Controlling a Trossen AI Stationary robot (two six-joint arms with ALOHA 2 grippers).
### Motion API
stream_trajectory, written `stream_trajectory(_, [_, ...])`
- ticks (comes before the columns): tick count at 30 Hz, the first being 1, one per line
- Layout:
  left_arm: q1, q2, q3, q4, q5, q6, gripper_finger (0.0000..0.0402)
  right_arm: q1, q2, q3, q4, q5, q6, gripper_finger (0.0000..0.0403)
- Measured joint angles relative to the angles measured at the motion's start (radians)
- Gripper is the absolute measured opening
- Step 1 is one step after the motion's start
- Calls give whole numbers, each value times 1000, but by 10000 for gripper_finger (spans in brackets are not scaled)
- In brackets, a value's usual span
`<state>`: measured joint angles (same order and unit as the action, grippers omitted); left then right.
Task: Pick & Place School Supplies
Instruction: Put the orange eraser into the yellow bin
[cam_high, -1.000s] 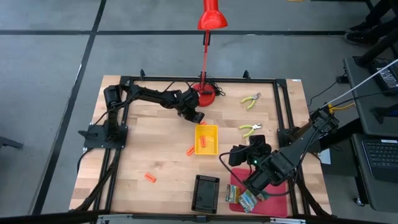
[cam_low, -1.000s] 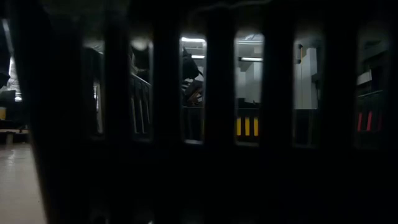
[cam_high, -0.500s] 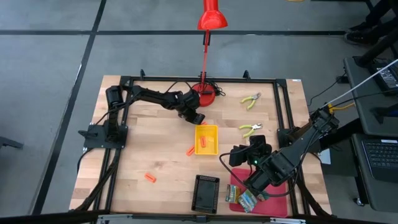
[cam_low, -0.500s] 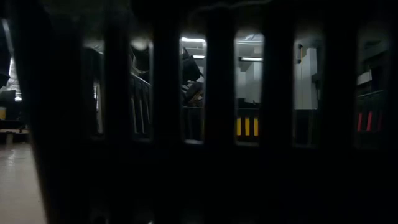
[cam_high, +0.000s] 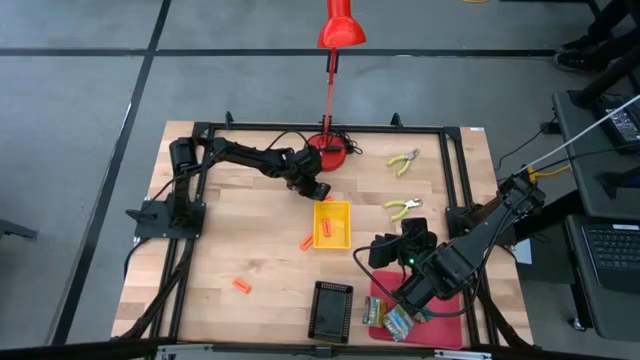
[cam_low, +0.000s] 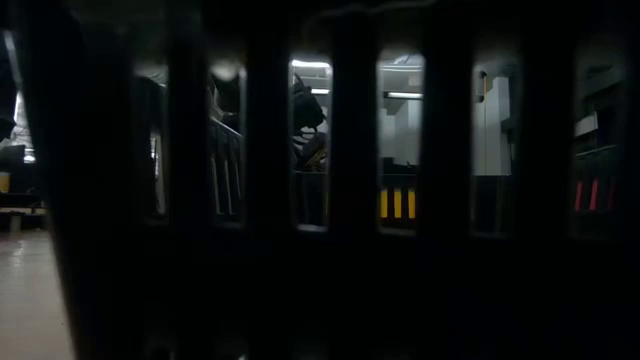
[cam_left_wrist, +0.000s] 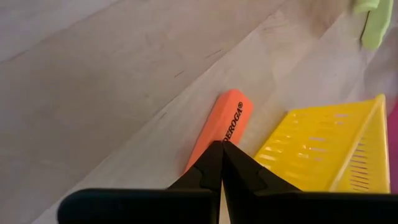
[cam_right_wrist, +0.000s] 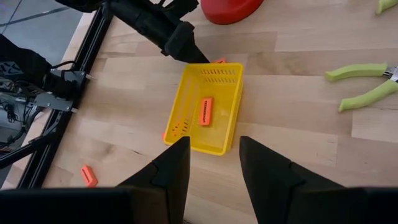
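Just beyond closed, empty left gripper tips: orange stick flat on wooden table, beside yellow tray at its far edge. Right gripper open, empty, nearer.

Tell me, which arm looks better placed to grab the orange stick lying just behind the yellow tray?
Probably the left. The left gripper sits shut right at that orange stick, beside the yellow tray. The right gripper is open but farther off, on the tray's other side.
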<state>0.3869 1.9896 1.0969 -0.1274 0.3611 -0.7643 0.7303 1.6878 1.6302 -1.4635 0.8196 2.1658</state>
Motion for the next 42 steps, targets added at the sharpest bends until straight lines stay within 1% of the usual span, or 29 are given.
stream_trajectory(6, [9, 0, -1, 2, -20, -1, 1, 0, 0, 0, 0, 0, 0, 143])
stream_trajectory(8, [14, -1, -1, 8, -58, -1, 1, 0, 0, 0, 0, 0, 0, 143])
stream_trajectory(9, [19, -1, -1, 10, -129, 0, 1, 0, 0, 0, 0, 0, 0, 143])
stream_trajectory(10, [33, 0, 0, 22, -111, -6, 1, 0, 0, 0, 0, 0, 0, 143])
stream_trajectory(13, [38, 0, 12, 8, -146, 0, 1, 0, 0, 0, 0, 1, 0, 143])
stream_trajectory(15, [43, 2, 29, -5, -116, 6, 1, 0, 0, 0, 0, 3, 0, 143])
stream_trajectory(20, [44, 9, 86, -64, -153, 43, 1, 0, 0, 0, -1, 3, 0, 143])
stream_trajectory(25, [45, -12, 147, -169, -152, 171, 1, 0, 0, 0, 0, 3, 0, 143])
stream_trajectory(29, [40, -58, 159, -213, -59, 272, 1, 0, 0, 0, 0, 3, 0, 143])
stream_trajectory(31, [28, -78, 161, -229, -46, 294, 2, 0, 0, 0, 0, 10, 0, 143])
stream_trajectory(33, [11, -83, 162, -243, -45, 296, 11, 0, -1, 0, -1, 19, 0, 143])
stream_trajectory(35, [-10, -82, 161, -242, -37, 295, 28, 0, -1, 0, -3, 27, 0, 143])
stream_trajectory(38, [-31, -80, 161, -229, -53, 283, 63, -1, -1, 0, -4, 29, 0, 143])
stream_trajectory(42, [-29, -74, 161, -203, -68, 228, 114, -2, -1, 0, -4, 35, 0, 143])
